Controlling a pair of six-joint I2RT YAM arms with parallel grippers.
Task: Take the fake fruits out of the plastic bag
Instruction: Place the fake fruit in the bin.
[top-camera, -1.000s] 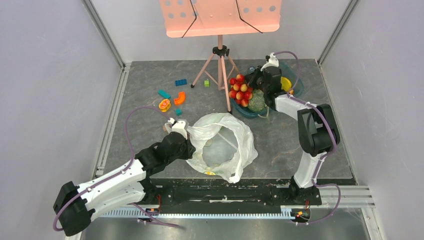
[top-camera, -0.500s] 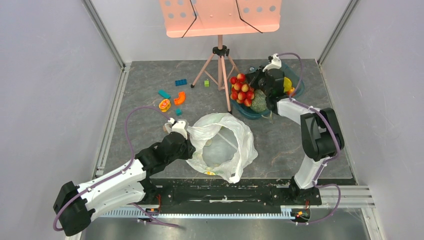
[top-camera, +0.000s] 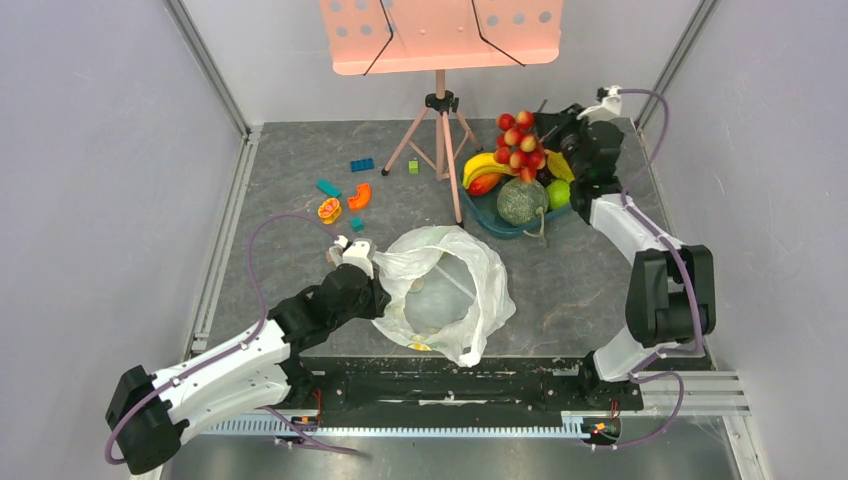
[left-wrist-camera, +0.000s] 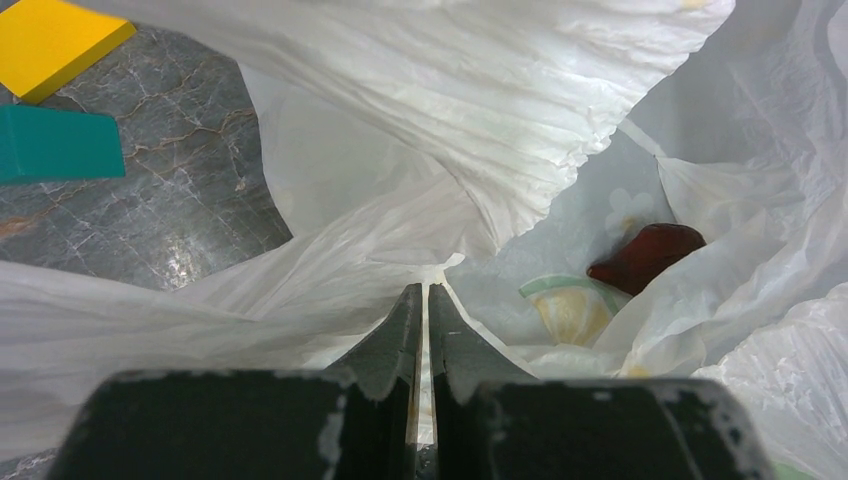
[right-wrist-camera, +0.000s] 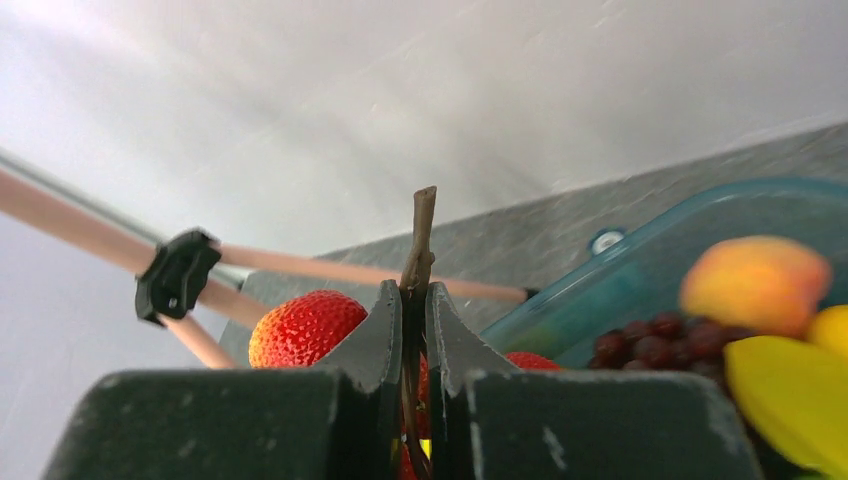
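Observation:
The white plastic bag (top-camera: 445, 290) lies open near the front middle. My left gripper (top-camera: 378, 283) is shut on its left rim; the left wrist view shows the thin film (left-wrist-camera: 480, 120) pinched between the jaws of that gripper (left-wrist-camera: 422, 292). A dark red piece (left-wrist-camera: 647, 257) lies inside the bag. My right gripper (top-camera: 556, 122) is shut on the brown stem (right-wrist-camera: 422, 225) of the red ball cluster (top-camera: 520, 138) and holds it above the teal tray (top-camera: 490, 222). One red ball (right-wrist-camera: 300, 325) shows beside the right gripper (right-wrist-camera: 415, 292). The yellow banana bunch (top-camera: 482, 166) lies in the tray.
The netted melon (top-camera: 522, 200) and a green fruit (top-camera: 558, 192) sit in the tray; dark grapes (right-wrist-camera: 650, 345) and a peach (right-wrist-camera: 755, 280) show there too. A tripod stand (top-camera: 440, 140) stands left of the tray. Toy blocks (top-camera: 360, 165) and orange pieces (top-camera: 358, 196) lie at the back left.
My right gripper has moved right and toward the back with the red cluster, lifting it off the tray's left side and uncovering the banana and melon. The left arm and the bag have not moved.

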